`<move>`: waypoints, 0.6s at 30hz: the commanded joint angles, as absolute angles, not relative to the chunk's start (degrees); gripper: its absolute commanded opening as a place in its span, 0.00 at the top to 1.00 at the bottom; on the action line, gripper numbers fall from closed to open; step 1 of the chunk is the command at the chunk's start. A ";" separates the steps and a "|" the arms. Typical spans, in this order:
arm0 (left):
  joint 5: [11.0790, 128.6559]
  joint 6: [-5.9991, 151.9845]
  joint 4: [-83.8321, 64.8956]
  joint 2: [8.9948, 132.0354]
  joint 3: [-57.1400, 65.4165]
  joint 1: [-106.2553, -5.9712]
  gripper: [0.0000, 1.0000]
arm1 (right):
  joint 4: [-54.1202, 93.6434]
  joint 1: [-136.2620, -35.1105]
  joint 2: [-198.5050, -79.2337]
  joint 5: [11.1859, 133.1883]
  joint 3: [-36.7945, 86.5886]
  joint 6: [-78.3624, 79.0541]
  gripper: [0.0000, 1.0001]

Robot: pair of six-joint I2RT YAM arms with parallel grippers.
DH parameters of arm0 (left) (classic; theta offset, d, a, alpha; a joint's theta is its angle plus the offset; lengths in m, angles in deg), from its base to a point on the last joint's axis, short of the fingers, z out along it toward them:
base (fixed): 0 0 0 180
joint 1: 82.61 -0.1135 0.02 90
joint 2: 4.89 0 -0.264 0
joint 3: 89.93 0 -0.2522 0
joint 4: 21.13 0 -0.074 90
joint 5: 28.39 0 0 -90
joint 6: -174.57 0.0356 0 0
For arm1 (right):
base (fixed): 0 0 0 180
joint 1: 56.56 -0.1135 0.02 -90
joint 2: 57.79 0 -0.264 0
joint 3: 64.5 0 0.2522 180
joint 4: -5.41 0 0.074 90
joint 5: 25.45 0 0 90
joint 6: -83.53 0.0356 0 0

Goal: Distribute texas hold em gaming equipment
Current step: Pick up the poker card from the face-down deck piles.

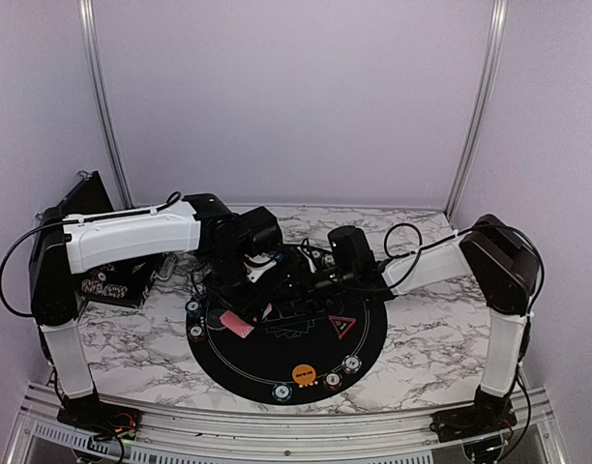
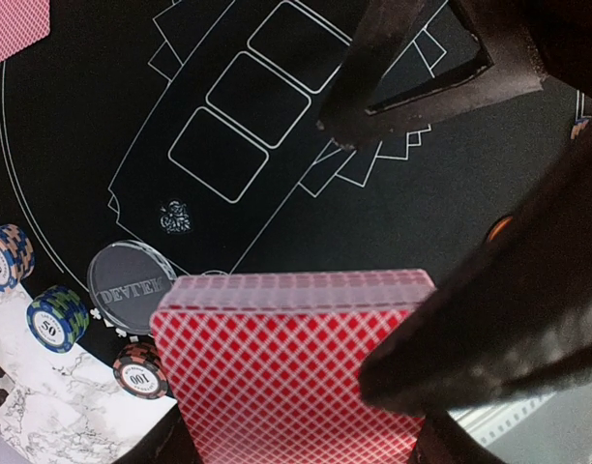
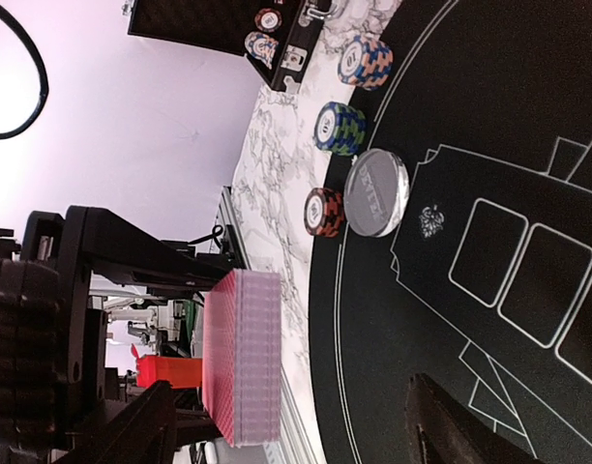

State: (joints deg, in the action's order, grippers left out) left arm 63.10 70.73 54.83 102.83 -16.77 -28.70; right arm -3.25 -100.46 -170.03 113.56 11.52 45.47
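Red-backed card deck (image 2: 296, 367) is held clamped in the left tool (image 1: 246, 307), above the left part of the black mat (image 2: 103, 116). The right tool (image 1: 304, 280) is noted with fingers apart, close by to the deck's right; the deck's short edge is presented toward it.

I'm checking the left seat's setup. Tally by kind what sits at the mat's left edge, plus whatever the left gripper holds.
Chip stacks: 3 (marked 10, 50 and 100)
Clear dealer button: 1
Card deck, held in the left gripper: 1
Total: 5
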 commanded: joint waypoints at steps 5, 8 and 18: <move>62.58 71.14 56.65 102.10 -19.14 -28.38 0.48 | -7.60 -102.64 -172.83 114.69 15.88 48.06 0.22; 62.40 70.95 56.70 101.78 -19.14 -28.38 0.48 | -7.77 -103.05 -173.61 114.77 16.44 48.45 0.22; 61.94 70.57 56.86 100.52 -19.31 -28.31 0.48 | -5.26 -103.49 -175.23 113.97 17.84 46.97 0.26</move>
State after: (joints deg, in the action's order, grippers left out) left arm 62.32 70.53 54.96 102.81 -17.60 -28.66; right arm -5.96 -102.97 -174.36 114.46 15.46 47.94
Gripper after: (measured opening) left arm 0.657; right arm 0.742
